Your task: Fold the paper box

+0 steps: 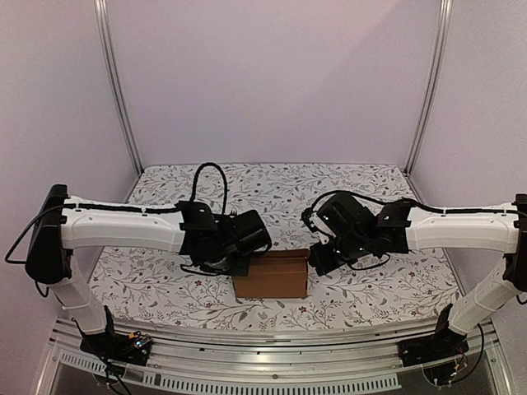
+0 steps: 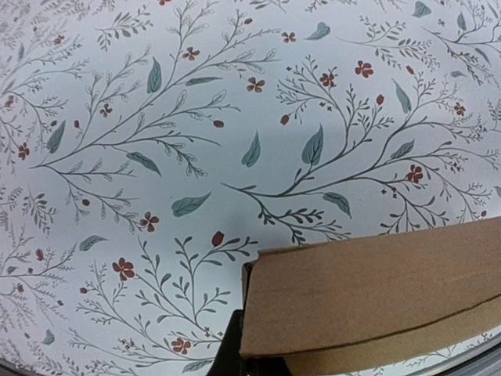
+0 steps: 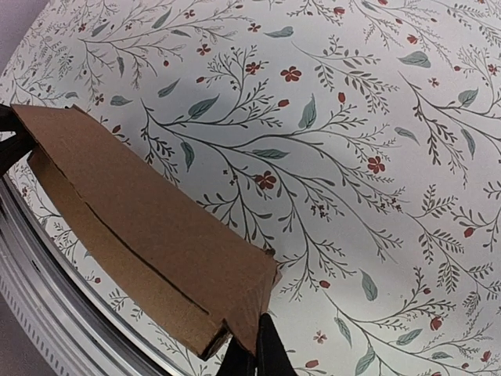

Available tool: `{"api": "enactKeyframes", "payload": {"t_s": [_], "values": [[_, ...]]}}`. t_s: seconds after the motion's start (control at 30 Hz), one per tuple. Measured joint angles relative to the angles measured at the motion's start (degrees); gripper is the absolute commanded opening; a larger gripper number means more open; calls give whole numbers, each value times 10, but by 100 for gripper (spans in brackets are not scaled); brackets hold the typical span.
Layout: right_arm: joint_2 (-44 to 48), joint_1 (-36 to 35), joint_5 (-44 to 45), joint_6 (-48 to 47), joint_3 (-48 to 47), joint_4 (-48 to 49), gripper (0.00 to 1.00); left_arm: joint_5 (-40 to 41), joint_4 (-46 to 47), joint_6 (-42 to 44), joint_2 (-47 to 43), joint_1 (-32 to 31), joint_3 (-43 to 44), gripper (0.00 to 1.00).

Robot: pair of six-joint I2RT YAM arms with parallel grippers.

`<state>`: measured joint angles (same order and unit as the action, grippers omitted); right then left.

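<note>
The paper box (image 1: 270,276) is a slim, plain brown cardboard box, folded into shape, between the two arms near the table's front. My left gripper (image 1: 240,262) is at its left end and my right gripper (image 1: 318,260) at its right end. In the left wrist view the box (image 2: 376,294) fills the lower right, and my left gripper (image 2: 258,348) is shut on its near corner, with a dark finger (image 2: 225,352) showing beside it. In the right wrist view the box (image 3: 133,211) runs to the left, with a slit along its flap. My right gripper (image 3: 254,348) pinches its pointed corner.
The table wears a white cloth (image 1: 272,189) printed with leaves and red flowers. A metal rail (image 1: 272,341) runs along the front edge, just before the box. Pale walls with metal posts (image 1: 119,90) close in the back and sides.
</note>
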<state>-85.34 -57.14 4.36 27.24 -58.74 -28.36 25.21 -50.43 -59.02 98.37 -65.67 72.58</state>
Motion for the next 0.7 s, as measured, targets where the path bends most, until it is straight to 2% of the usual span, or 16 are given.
{"api": "enactKeyframes", "payload": {"t_s": [0.7], "values": [[44,-7,-33,88,-2,-33,0,102,-45,-105,26,-82,3,0]]}}
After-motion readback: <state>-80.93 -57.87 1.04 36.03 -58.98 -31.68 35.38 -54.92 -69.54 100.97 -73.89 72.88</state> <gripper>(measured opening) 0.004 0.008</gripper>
